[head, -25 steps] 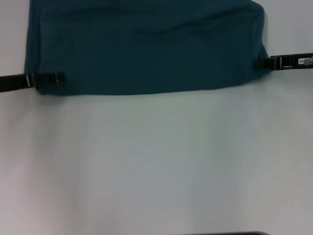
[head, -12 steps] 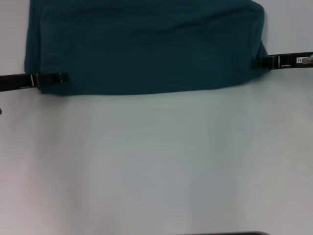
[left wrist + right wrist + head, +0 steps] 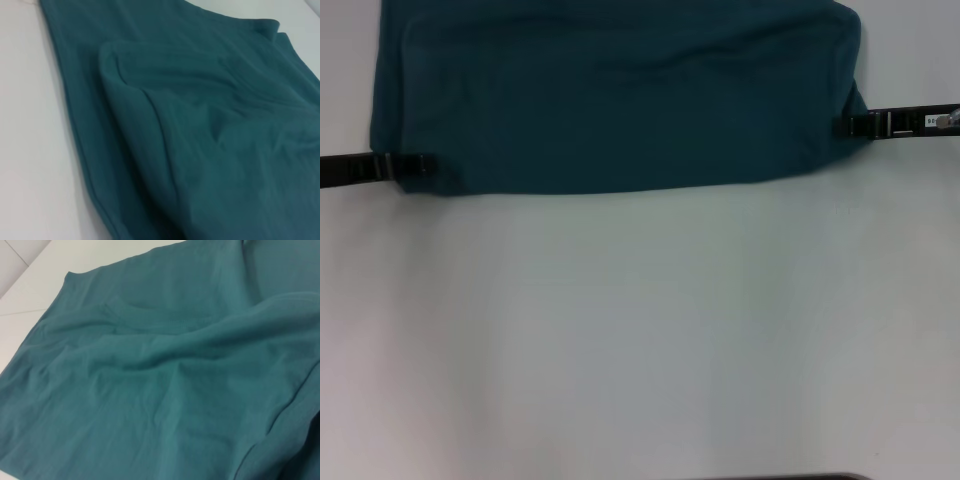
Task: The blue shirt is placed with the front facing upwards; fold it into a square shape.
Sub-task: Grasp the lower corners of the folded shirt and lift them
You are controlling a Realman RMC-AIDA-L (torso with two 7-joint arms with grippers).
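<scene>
The blue shirt [image 3: 620, 100] lies across the far part of the white table, plain teal side up, with a straight hem toward me and its top cut off by the view's edge. No lettering shows. My left gripper [image 3: 425, 163] reaches in from the left and lies over the shirt's near left corner. My right gripper [image 3: 845, 127] comes in from the right and touches the shirt's right edge. The left wrist view shows a doubled layer of the shirt [image 3: 200, 125] with a rounded fold. In the right wrist view, rumpled cloth of the shirt [image 3: 150, 365] fills most of the frame.
The bare white table [image 3: 640, 330] stretches from the hem to the near edge. A dark strip [image 3: 780, 477] shows at the very bottom of the head view. White table also shows beside the cloth in both wrist views.
My left gripper first slid a little further right over the shirt corner, then drew back left. The right gripper and the shirt have hardly moved.
</scene>
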